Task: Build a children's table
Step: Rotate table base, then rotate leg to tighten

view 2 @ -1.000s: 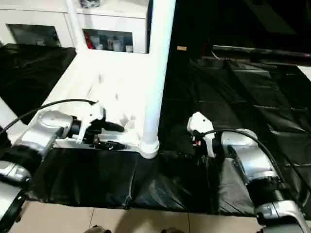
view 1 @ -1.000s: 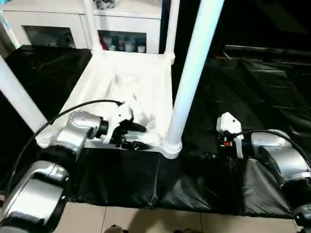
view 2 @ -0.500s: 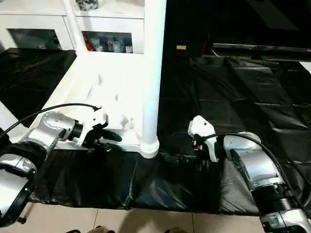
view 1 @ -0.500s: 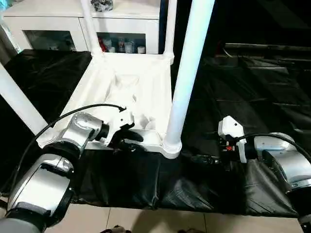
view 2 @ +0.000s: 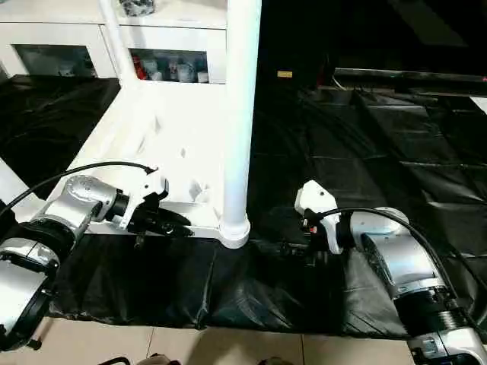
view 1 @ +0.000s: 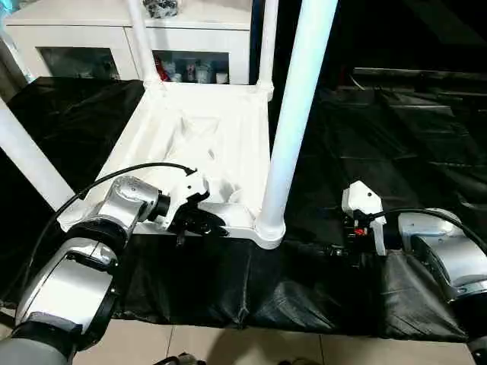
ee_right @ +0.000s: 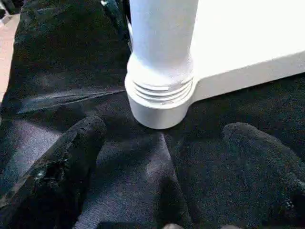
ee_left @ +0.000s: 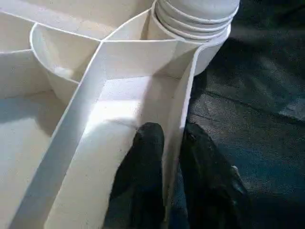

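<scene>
The children's table lies upside down on a black sheet: its white ribbed tabletop [view 1: 205,144] has tube legs standing in the corner sockets. The near right leg [view 1: 293,114] rises from its socket [ee_right: 159,102]. My left gripper [view 1: 204,222] is at the tabletop's near rim, left of that socket. In the left wrist view its two black fingers [ee_left: 145,157] press on either side of the thin rim wall [ee_left: 183,90], shut on it. My right gripper [view 1: 335,249] lies low over the sheet just right of the socket, open, its fingers [ee_right: 71,148] spread wide with nothing between them.
A black sheet [view 1: 396,144] covers the worktop around the table, its front edge near pale tiles [view 1: 190,338]. A white glass-door cabinet [view 1: 91,38] stands behind. Further legs stand at the far left [view 1: 142,38], far right [view 1: 266,42] and near left [view 1: 27,156] corners.
My left gripper's fingers have closed onto the tabletop's near rim. The right gripper has stayed open beside the socket. The camera has tilted a little.
</scene>
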Controlling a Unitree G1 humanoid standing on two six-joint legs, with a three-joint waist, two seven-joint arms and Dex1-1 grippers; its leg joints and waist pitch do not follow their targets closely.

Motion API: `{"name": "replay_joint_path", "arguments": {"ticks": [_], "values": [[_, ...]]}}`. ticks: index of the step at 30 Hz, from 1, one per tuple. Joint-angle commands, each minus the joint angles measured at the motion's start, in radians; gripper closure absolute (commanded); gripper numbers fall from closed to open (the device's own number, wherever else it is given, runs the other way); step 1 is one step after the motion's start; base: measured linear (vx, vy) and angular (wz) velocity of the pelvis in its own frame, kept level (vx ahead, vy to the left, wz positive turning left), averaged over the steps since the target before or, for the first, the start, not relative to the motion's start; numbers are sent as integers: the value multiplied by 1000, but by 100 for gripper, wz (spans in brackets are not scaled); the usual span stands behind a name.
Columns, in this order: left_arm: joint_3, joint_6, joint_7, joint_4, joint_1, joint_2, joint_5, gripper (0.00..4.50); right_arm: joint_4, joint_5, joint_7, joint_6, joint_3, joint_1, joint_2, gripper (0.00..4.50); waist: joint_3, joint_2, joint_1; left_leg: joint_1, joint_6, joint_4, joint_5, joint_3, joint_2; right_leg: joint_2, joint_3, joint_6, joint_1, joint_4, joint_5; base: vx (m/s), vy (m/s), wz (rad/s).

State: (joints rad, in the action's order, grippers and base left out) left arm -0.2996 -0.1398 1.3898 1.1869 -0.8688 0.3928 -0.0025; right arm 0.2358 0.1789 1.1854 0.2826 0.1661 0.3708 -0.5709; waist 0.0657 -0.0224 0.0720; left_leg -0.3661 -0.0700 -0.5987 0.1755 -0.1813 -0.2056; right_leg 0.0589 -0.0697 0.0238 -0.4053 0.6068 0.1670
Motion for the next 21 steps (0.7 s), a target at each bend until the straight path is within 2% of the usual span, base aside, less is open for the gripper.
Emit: {"name": "replay_joint_path", "arguments": {"ticks": [1, 2, 5, 8, 9, 10, 11, 12, 13, 15, 16, 18, 19, 21], "values": [[7, -6, -1, 13, -13, 10, 21, 419, -27, 4, -2, 11, 2, 4, -8, 0, -75, 4, 6, 11, 50, 60, 225, 8, -17, 71, 38, 182, 59, -94, 351, 0, 0, 0], [10, -4, -4, 14, -12, 10, 20, 419, -27, 5, -3, 11, 2, 5, -6, 0, -75, 6, 5, 10, 50, 61, 226, 8, -17, 71, 38, 180, 59, -94, 350, 0, 0, 0], [24, 10, -21, 14, -4, 8, 15, 435, -12, -1, -40, 1, -6, 15, 14, 0, -76, 4, 5, 10, 49, 61, 219, 9, -18, 72, 39, 186, 60, -91, 331, 0, 0, 0], [41, 45, -47, -3, 15, -2, 0, 444, 8, 4, -85, -16, -23, 28, 53, 0, -76, 4, -5, 8, 44, 61, 222, 10, -15, 73, 37, 195, 61, -90, 326, 0, 0, 0], [38, 68, -72, -18, 33, -12, 5, 446, 18, -1, -110, -30, -22, 32, 77, 0, -77, 8, -6, 8, 44, 60, 220, 9, -16, 74, 38, 195, 61, -90, 325, 0, 0, 0], [42, 78, -124, -34, 49, -28, 6, 448, 34, -16, -138, -61, -16, 36, 101, 0, -76, 6, -8, 8, 45, 61, 215, 9, -17, 74, 39, 198, 60, -89, 323, 0, 0, 0], [47, 85, -151, -50, 62, -43, 2, 448, 48, -25, -162, -75, -13, 41, 120, 0, -77, 11, -10, 8, 45, 60, 216, 9, -19, 76, 40, 199, 58, -89, 325, 0, 0, 0], [50, 79, -167, -70, 74, -55, -2, 448, 61, -30, -173, -73, -8, 46, 132, 0, -73, 7, -13, 10, 43, 60, 226, 9, -17, 76, 38, 198, 55, -92, 351, 0, 0, 0], [52, 80, -192, -88, 86, -68, -3, 448, 78, -43, -181, -76, 5, 53, 141, 0, -73, 14, -15, 11, 45, 59, 233, 8, -15, 74, 38, 190, 55, -96, 378, 0, 0, 0], [51, 85, -202, -109, 96, -79, -1, 448, 100, -61, -187, -83, 21, 61, 143, 0, -71, 11, -15, 11, 48, 60, 230, 8, -15, 73, 39, 172, 54, -98, 408, 0, 0, 0], [48, 93, -201, -124, 102, -84, 1, 448, 117, -74, -195, -95, 29, 68, 146, 0, -71, 18, -15, 12, 49, 61, 232, 8, -16, 73, 39, 167, 53, -99, 413, 0, 0, 0], [47, 111, -220, -152, 112, -97, 6, 448, 163, -92, -226, -118, 35, 92, 163, 0, -70, 14, -16, 14, 49, 61, 238, 8, -15, 74, 39, 158, 50, -101, 437, 0, 0, 0], [48, 114, -221, -157, 114, -100, 6, 448, 173, -95, -233, -123, 35, 98, 167, 0, -70, 19, -17, 15, 50, 60, 236, 8, -14, 76, 40, 154, 50, -102, 449, 0, 0, 0], [56, 119, -222, -176, 124, -107, 1, 448, 215, -105, -245, -136, 38, 119, 177, 0, -70, 20, -19, 13, 51, 62, 231, 8, -15, 74, 39, 143, 49, -103, 455, 0, 0, 0]]}}
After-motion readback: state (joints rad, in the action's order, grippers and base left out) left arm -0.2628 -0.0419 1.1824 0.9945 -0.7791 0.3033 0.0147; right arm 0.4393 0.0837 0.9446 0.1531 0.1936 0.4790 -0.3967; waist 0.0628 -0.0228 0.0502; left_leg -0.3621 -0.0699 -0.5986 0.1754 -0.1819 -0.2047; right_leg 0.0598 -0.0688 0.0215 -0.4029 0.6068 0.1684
